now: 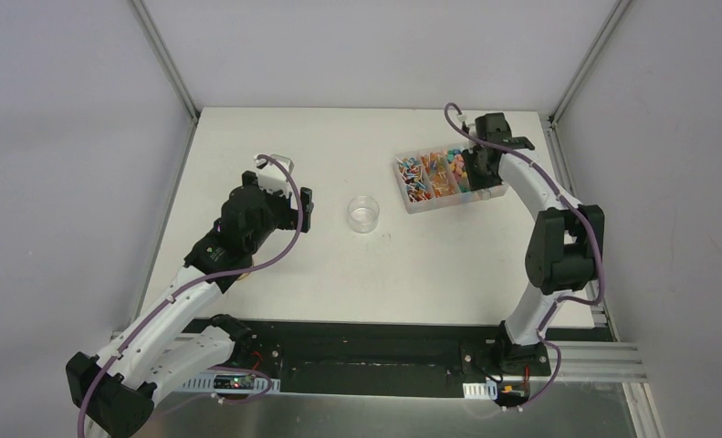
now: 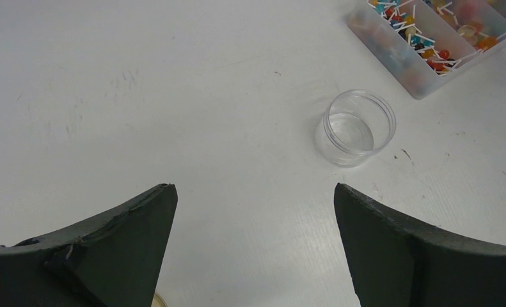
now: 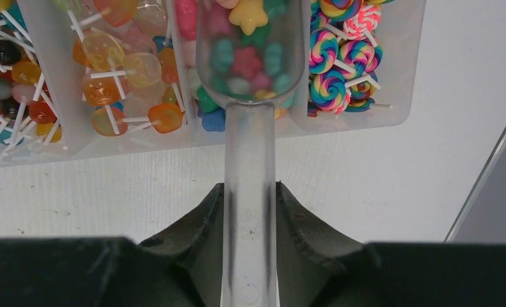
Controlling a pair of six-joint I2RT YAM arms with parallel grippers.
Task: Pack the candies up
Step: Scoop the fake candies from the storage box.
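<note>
The candies (image 3: 244, 64) are tiny multicoloured pieces in a clear divided box (image 1: 439, 179) at the back right; the box also shows in the left wrist view (image 2: 423, 38). My right gripper (image 3: 250, 192) is shut on the handle of a clear plastic scoop (image 3: 250, 160). The scoop's bowl lies in the box's third compartment with candies in it. A small clear round jar (image 1: 364, 213) stands empty mid-table; it shows in the left wrist view (image 2: 357, 126) too. My left gripper (image 2: 255, 192) is open and empty, left of the jar (image 1: 284, 205).
The box's other compartments hold lollipops with white sticks (image 3: 109, 70) and swirl lollipops (image 3: 339, 57). A pale round edge (image 2: 159, 299) peeks out under my left finger. The table's right edge (image 3: 487, 173) runs close beside the box.
</note>
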